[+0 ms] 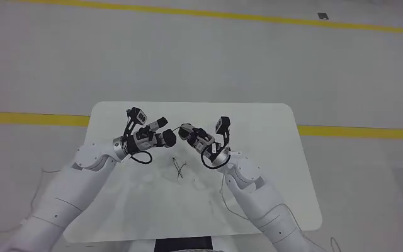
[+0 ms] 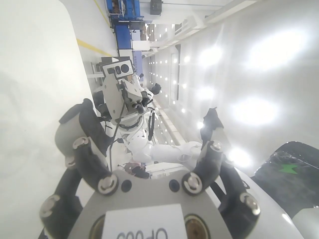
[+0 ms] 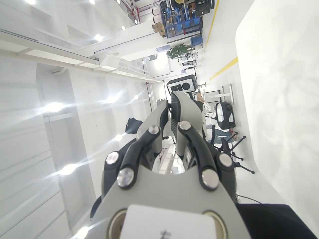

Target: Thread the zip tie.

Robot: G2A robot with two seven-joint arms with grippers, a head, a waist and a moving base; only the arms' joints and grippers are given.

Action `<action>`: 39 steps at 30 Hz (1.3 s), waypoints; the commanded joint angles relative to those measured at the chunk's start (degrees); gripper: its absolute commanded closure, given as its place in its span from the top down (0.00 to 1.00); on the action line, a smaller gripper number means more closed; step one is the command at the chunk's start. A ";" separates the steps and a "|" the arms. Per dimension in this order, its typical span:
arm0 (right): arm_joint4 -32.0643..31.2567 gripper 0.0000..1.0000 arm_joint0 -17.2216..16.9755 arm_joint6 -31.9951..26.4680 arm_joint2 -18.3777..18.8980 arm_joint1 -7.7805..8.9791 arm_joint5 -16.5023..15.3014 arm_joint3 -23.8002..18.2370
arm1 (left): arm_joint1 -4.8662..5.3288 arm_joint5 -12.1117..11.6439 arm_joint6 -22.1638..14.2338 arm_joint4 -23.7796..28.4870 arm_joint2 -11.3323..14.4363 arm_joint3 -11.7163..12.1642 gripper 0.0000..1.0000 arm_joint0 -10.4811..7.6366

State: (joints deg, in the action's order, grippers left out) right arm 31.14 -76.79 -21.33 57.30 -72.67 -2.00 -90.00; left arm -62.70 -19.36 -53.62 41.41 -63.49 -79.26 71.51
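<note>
**A:** Entry one, the zip ties. How many are showing, and where are they lying?

**B:** Three thin dark zip ties [image 1: 178, 169], as far as the top view lets me count. Two are lying crossed over one another on the white table [image 1: 271, 126], near its middle and a little toward the robot's side. They are resting on the tabletop apart from both grippers, and nothing is touching them.

**A:** Entry two, the grippers?

**B:** Two. The left gripper [image 1: 168, 137] is hanging over the table, just beyond the crossed zip ties, and pointing across at the other one. Its two fingers [image 2: 87, 125] are standing wide apart, with nothing sitting between the pads. The right gripper [image 1: 187, 133] is facing it, and the two tips are sitting near each other without touching. The right gripper's two fingers [image 3: 183, 110] are lying close together, leaving a narrow slit. The third zip tie is arching from their tips toward the left gripper.

**A:** Fittings on the arms?

**B:** Two wrist cameras, one per arm. The left wrist camera [image 1: 138, 116] and the right wrist camera [image 1: 222, 123] are both sticking out on the far side of the grippers.

**A:** Surroundings?

**B:** One table, with rounded corners. Two yellow floor lines: the far line [image 1: 189, 11] is running along the top of the view, and the near line [image 1: 38, 118] is passing behind the table. One small dark square [image 1: 322, 16] is lying on the floor beside the far line.
</note>
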 commanded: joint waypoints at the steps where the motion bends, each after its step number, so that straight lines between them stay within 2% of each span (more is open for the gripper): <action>1: -0.48 0.00 -0.05 0.35 0.04 0.00 -0.08 -0.08 | -0.01 0.08 0.28 -0.04 0.03 -0.07 1.00 0.04; 4: -2.47 0.00 -0.40 1.24 0.20 0.04 0.10 -0.67 | -0.06 0.33 1.49 -0.15 0.13 -1.03 1.00 0.38; 10: -7.11 0.00 -0.88 1.94 1.23 0.33 0.16 -1.53 | 0.06 0.47 1.08 -0.11 -0.30 -1.21 1.00 0.64; 12: -8.36 0.00 -0.99 1.82 1.41 0.39 0.17 -1.75 | 0.08 0.57 1.03 -0.09 -0.38 -1.25 0.90 0.68; 17: -10.39 0.00 -1.08 0.95 1.70 0.49 0.66 -1.79 | 0.09 0.53 1.07 0.02 -0.57 -1.20 0.83 0.67; 21: -11.43 0.00 -1.17 0.68 1.57 0.45 0.93 -1.55 | 0.08 0.54 1.02 0.09 -0.59 -1.13 0.64 0.61; 24: -11.90 0.00 -1.15 0.89 1.52 0.37 0.99 -1.50 | 0.07 0.68 0.95 0.08 -0.59 -0.94 0.57 0.49; 26: -12.06 0.00 -1.15 0.92 1.52 0.32 0.96 -1.51 | 0.06 0.78 0.92 0.08 -0.55 -0.83 0.56 0.42; 28: -12.20 0.00 -1.12 0.68 1.50 0.27 0.80 -1.49 | 0.04 0.89 0.87 0.04 -0.46 -0.69 0.51 0.34; 39: -13.41 0.00 -1.16 -0.74 1.33 0.10 -0.64 -1.39 | -0.09 1.14 0.70 0.09 -0.04 -0.07 0.45 -0.06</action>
State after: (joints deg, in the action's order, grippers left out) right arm 17.80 -77.92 -22.04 58.62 -72.56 -2.44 -91.38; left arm -62.78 -18.24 -52.91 41.52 -63.56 -79.38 71.48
